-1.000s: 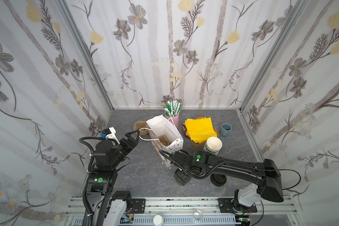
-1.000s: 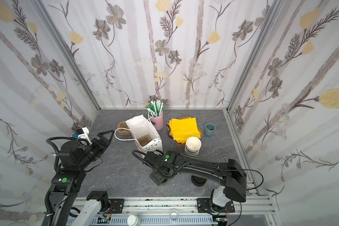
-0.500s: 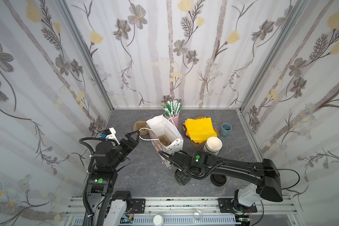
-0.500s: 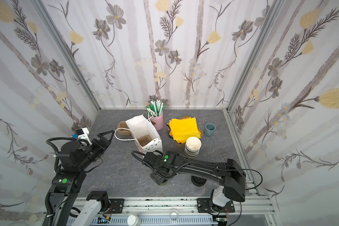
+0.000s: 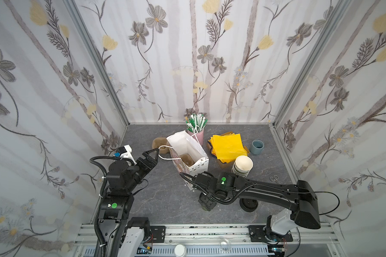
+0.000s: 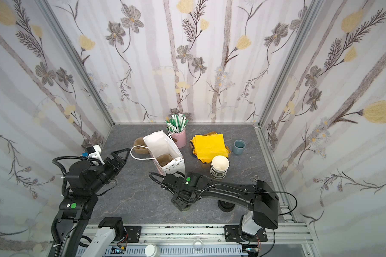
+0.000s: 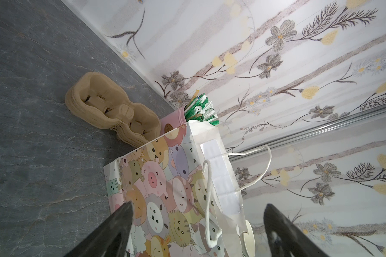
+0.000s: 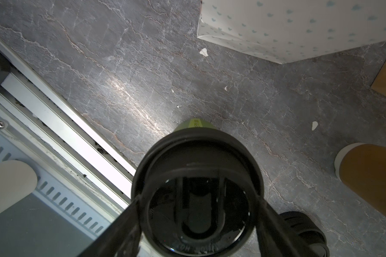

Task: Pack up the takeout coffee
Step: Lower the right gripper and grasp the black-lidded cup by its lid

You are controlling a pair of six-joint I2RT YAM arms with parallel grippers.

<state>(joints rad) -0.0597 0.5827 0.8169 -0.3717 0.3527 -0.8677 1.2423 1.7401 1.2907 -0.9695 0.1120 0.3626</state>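
The right end effector [image 8: 200,198] stands straight over the takeout coffee [image 8: 196,160], its two fingers [image 8: 129,222] set against opposite sides of the black lid in what looks like a grip, while the cup rests upright on the grey counter [image 5: 165,200] directly beneath it. A low pile of spare lids [image 5: 249,203] sits near that end effector, on the side toward its own arm, and a stack of empty cups [image 5: 243,165] lies further off. The paper bag [image 5: 187,146] stands open just beyond the end effector, away from the robot's base, with a cardboard cup holder [image 5: 188,159] visible at its bottom. The left end effector [image 7: 198,205] hangs with its jaws spread wide and holding nothing, its tips just beside the bag's rope handle [image 7: 207,200]. The step in hand appears to be the pick-up of the coffee. The next move would call for a straight lift clear of the counter, a short carry over the bag's mouth and a level descent into the holder. The lid could slip if the fingers bear on it alone.
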